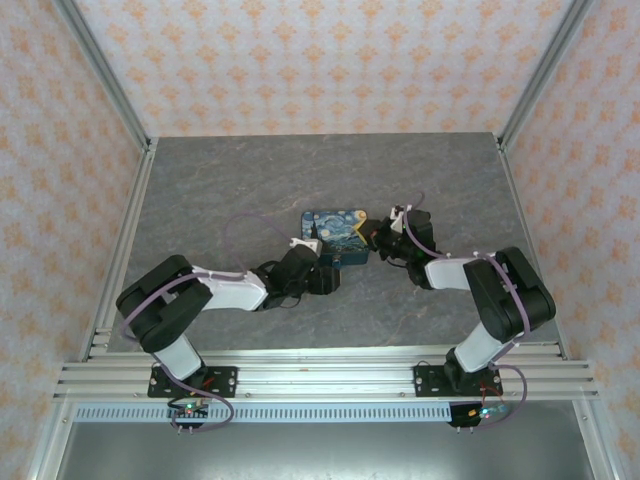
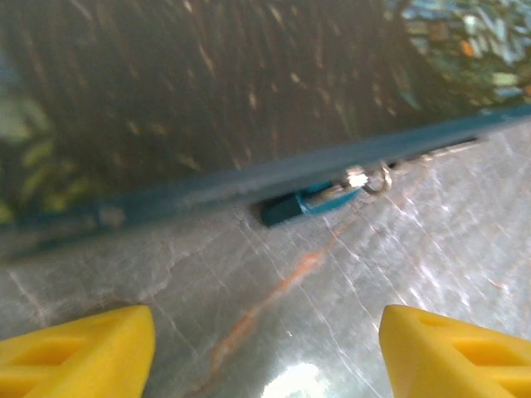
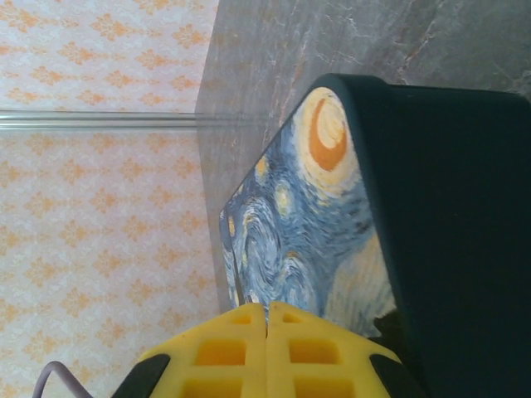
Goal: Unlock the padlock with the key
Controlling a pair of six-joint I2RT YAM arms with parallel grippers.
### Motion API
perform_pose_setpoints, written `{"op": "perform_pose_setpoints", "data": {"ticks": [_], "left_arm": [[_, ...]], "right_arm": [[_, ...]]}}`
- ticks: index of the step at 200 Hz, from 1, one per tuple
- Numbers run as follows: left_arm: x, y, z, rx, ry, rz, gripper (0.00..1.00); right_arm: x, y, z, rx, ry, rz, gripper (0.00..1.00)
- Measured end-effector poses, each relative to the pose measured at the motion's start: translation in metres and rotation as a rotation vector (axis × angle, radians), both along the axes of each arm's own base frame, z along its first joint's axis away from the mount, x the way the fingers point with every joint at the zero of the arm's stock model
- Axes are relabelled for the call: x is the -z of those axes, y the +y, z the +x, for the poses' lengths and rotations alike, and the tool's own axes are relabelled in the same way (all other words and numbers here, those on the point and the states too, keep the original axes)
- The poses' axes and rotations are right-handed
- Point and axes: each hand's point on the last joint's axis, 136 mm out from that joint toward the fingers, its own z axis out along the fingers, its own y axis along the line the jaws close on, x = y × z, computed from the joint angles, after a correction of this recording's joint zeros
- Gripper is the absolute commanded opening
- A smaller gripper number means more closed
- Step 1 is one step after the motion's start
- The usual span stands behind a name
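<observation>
**Bench layout.** A flat case (image 1: 335,228) with a swirling blue and yellow painted lid lies near the middle of the grey stone-pattern bench (image 1: 250,180). Both arms reach in to it, one from each side.

**Left claw.** The left claw (image 1: 328,266) sits low at the near edge of the case, towards its left end. In the left wrist view its two yellow fingers (image 2: 83,348) stand wide apart, with bare bench between them and nothing gripped.

**Task item.** A small blue item (image 2: 311,203) with a bright metal ring at its right end hangs at the latch on the near side of the case (image 2: 207,83). It is ahead of the left claw (image 2: 265,352) and apart from both fingers. The picture is too blurred to tell whether it is the key or the padlock.

**Right claw.** The right claw (image 1: 378,238) sits just beside the right end of the case. In the right wrist view its yellow pads (image 3: 224,352) are pressed together along a thin seam, with nothing visible between them. The painted lid (image 3: 315,240) and the dark side wall of the case lie directly ahead of it
</observation>
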Motion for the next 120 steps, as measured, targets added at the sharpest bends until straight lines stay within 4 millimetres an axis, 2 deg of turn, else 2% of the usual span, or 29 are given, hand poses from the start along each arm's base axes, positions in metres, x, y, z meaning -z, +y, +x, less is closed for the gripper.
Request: {"op": "perform_pose_setpoints", "data": {"ticks": [41,80,120], "left_arm": [[0.000,-0.014,0.016,0.022,-0.049,0.004,0.69],[0.000,-0.017,0.032,0.017,-0.075,0.006,0.68],[-0.001,-0.019,0.045,0.006,-0.096,-0.008,0.65]], "right_arm": [[-0.013,0.003,0.008,0.000,-0.032,0.012,0.00],[-0.031,0.007,0.020,0.000,-0.076,0.025,0.00],[-0.014,0.008,0.025,0.001,-0.041,0.008,0.00]]}}
